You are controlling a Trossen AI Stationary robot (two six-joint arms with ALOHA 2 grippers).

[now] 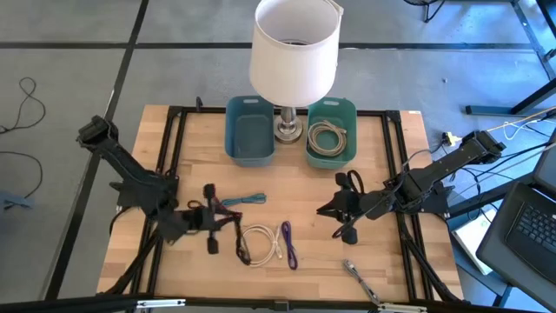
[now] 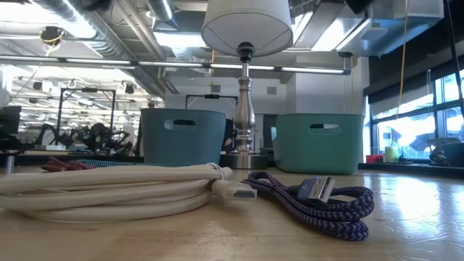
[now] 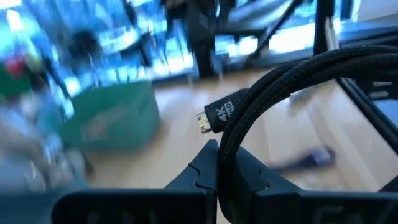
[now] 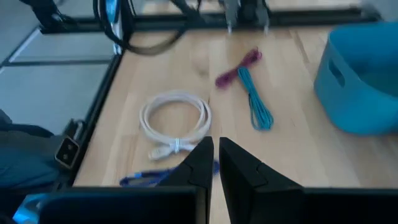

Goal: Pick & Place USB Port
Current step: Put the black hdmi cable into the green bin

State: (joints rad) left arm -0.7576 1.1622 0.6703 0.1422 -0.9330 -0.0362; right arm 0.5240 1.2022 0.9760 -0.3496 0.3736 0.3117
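Observation:
My left gripper point(image 1: 196, 217) is over the table's left part, shut on a black braided cable point(image 3: 280, 81) whose plug point(image 3: 214, 118) is marked 4K HD. To its right a teal cable, a red cable, a coiled white cable point(image 1: 261, 239) and a purple cable point(image 1: 287, 245) lie flat on the wood. My right gripper point(image 4: 215, 155) hovers shut and holds nothing, right of the cables. A blue bin point(image 1: 250, 130) and a green bin point(image 1: 332, 130) stand at the far edge; the green one holds a coiled cable. My left gripper pinches one strand of the black cable point(image 3: 227, 177) between its two fingers. From there the cable rises and arches away in a loop, and the plug juts out free beside the loop. In the high view the rest of the cable point(image 1: 212, 236) hangs around the fingers.
A lamp with a white shade point(image 1: 294, 48) stands between the two bins. A small metal piece point(image 1: 356, 276) lies near the front edge on the right. Black frame rails point(image 1: 178, 156) run along the table's sides. Bare wood shows between the cables and the bins.

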